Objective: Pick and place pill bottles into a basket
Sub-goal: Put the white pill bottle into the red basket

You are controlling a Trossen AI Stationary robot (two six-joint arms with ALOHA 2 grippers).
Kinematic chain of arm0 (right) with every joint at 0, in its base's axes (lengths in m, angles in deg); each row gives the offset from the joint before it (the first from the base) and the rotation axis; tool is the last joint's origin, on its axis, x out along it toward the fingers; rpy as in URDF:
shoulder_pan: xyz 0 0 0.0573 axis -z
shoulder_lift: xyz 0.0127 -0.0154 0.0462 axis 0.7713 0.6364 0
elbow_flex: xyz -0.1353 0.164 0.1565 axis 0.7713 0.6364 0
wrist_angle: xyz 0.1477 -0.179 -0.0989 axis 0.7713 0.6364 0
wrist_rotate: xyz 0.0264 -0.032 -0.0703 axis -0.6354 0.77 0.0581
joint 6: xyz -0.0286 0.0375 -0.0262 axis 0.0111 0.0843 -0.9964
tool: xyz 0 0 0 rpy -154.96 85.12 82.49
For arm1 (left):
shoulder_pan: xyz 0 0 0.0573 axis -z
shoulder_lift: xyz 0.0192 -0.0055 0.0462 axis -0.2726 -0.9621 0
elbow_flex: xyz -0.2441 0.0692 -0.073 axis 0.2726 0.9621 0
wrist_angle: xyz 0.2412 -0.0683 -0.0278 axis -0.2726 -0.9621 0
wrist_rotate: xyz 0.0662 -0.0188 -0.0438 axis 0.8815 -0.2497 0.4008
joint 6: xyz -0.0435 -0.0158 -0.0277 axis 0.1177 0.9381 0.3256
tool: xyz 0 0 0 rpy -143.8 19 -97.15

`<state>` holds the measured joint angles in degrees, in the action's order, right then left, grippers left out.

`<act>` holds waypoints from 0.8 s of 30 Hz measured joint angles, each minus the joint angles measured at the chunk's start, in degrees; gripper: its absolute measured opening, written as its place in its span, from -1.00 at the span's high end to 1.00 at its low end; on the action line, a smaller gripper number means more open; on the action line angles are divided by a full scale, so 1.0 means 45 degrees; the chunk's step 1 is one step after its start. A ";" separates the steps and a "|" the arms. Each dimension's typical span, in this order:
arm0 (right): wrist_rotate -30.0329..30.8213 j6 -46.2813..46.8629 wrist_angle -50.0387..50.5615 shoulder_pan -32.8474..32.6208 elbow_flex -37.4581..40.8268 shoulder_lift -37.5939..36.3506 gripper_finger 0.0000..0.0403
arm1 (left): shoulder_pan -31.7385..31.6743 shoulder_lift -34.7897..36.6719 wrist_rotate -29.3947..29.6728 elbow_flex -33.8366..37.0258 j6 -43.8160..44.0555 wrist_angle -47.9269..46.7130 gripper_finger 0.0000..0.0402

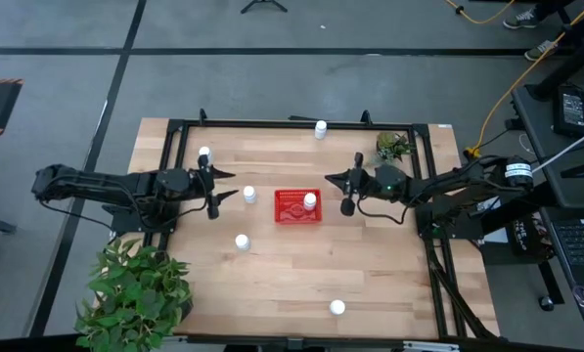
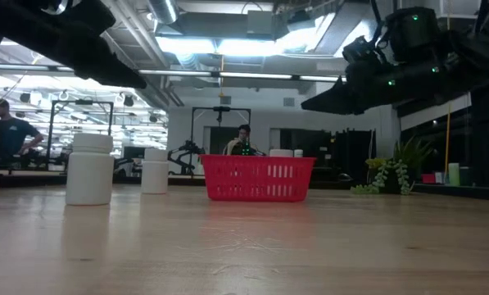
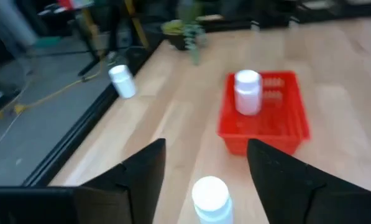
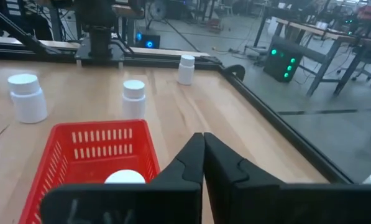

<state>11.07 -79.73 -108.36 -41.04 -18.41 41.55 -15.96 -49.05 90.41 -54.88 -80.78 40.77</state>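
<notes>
Visible: bottle (image 4: pixel 124 177) in basket (image 1: pixel 297 207), cap and body; right gripper (image 1: pixel 348 192) jaws pressed together, left gripper (image 1: pixel 216 187) jaws spread.

The basket (image 1: pixel 297 207) before me is bright red, its walls patterned with rows of narrow vertical slots. The pill bottle inside it (image 1: pixel 310 200) is plain white, cap and body alike, as are the pill bottles on the tabletop (image 1: pixel 249 195), all unmarked so far as I can tell. The tabletop (image 1: pixel 370 264) is pale blond wood with fine lengthwise grain, bordered by a black frame (image 1: pixel 173 156). My left pincer (image 3: pixel 204 168) and right pincer (image 4: pixel 202 163) are both matt black. The large potted plant (image 1: pixel 133 290) is vivid green; the small plant (image 1: pixel 393 146) a darker, mixed green. The floor (image 1: pixel 57 108) is grey with dark lines.
</notes>
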 joint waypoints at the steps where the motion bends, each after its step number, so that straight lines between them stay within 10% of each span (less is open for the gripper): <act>1: -0.0002 0.0005 -0.0037 0.0042 0.0019 0.0000 0.95 | 0.0000 -0.0100 0.0154 0.0001 0.0305 0.0278 -0.08; 24: -0.0022 -0.0341 -0.0024 0.0655 0.0024 0.0000 0.98 | -0.0246 -0.4298 -0.0311 0.0001 0.1958 0.1824 -0.16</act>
<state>10.97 -81.26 -108.46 -38.09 -18.30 41.55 -17.07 -68.39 89.01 -54.87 -71.97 48.98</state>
